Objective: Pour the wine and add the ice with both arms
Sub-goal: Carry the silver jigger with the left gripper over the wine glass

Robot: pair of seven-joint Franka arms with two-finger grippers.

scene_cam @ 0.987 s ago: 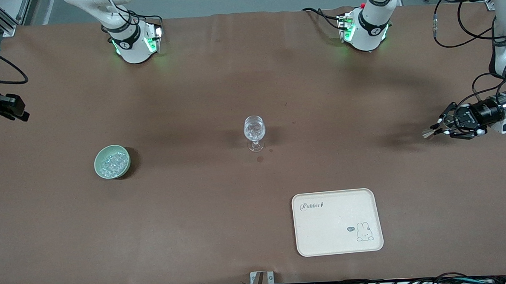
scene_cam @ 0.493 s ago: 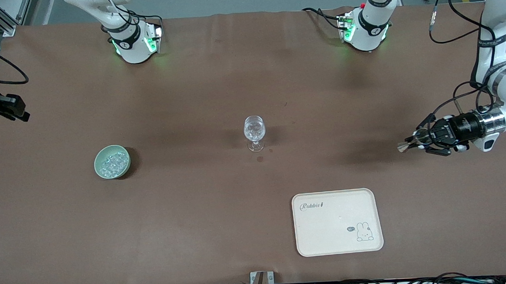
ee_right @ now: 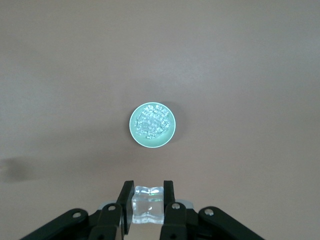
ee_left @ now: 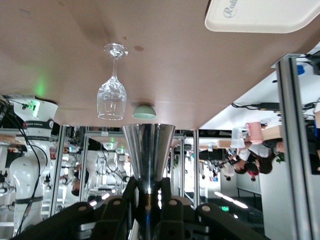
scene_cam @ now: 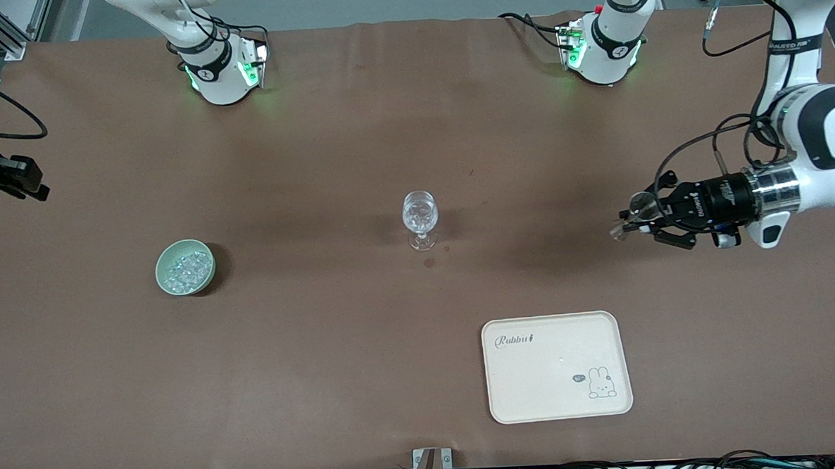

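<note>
The left gripper (scene_cam: pixel 632 219) clamps a steel cup (ee_left: pixel 148 152) over the table's left-arm end, while the right gripper (ee_right: pixel 148 200), high above the bowl (ee_right: pixel 152 125), pinches an ice cube (ee_right: pixel 147 204).

Two arms (scene_cam: pixel 800 126), one stemmed glass (scene_cam: pixel 420 220), one green bowl (scene_cam: pixel 185 267) of many ice cubes (scene_cam: pixel 185 266), one cream tray (scene_cam: pixel 557 366), one metal cup (ee_left: pixel 148 155).

Robotics laboratory. Two white arms (scene_cam: pixel 800 126) are bolted at 12 o'clock to a brown-covered table (scene_cam: pixel 324 351); aluminium framing (ee_left: pixel 292 150) and loose cables (scene_cam: pixel 681 468) edge the workspace.
</note>
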